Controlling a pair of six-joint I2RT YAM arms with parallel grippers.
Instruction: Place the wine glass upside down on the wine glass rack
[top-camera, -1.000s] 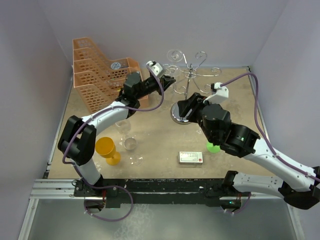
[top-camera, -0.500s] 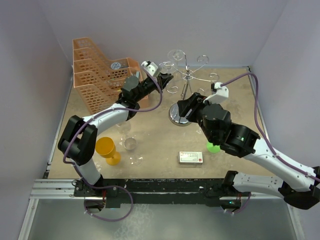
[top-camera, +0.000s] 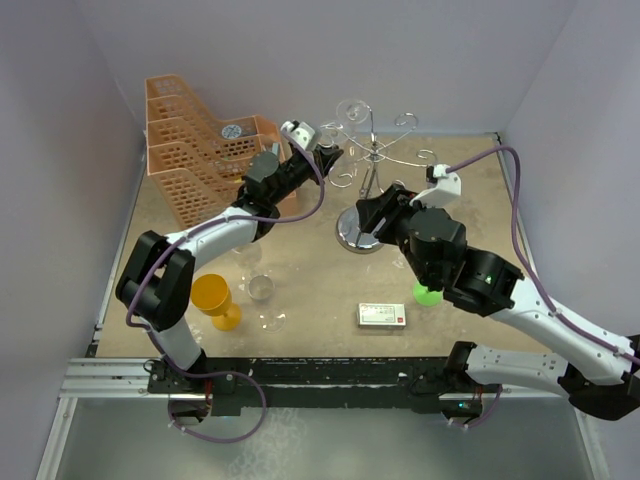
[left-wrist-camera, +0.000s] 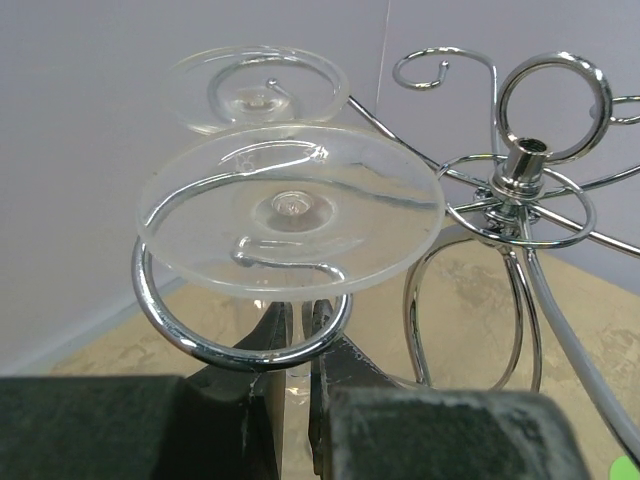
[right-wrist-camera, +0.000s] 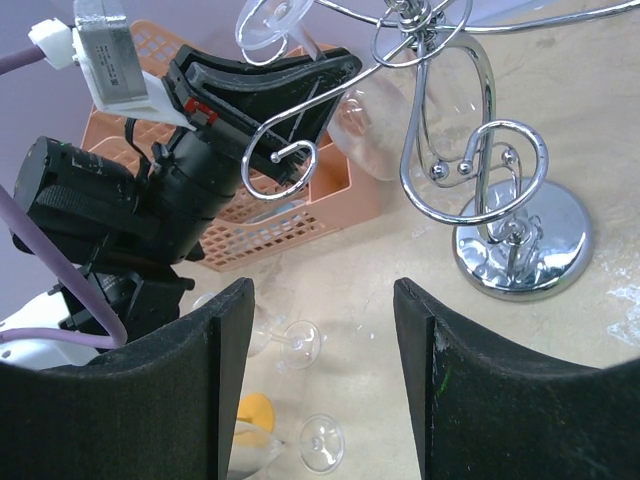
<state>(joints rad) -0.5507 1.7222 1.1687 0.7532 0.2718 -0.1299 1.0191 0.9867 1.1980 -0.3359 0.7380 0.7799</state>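
While left gripper (left-wrist-camera: 296, 345) pinches wine glass (left-wrist-camera: 290, 210) stem, foot overhead on rack (left-wrist-camera: 519, 166) scroll; release pending; right gripper (right-wrist-camera: 322, 292) wide.

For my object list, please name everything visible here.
wine glass rack: one, chrome, back centre.
held wine glass: one, clear, inverted over a rack ring.
hanging wine glass: one, clear, on rack.
loose glasses: at least two, clear, front left.
goblet: one, yellow, front left.
lattice basket: one, orange, back left.
small box: one, white, front centre.
green object: one, under right arm.
left gripper: black, shut on held wine glass.
right gripper: black, open, facing rack.
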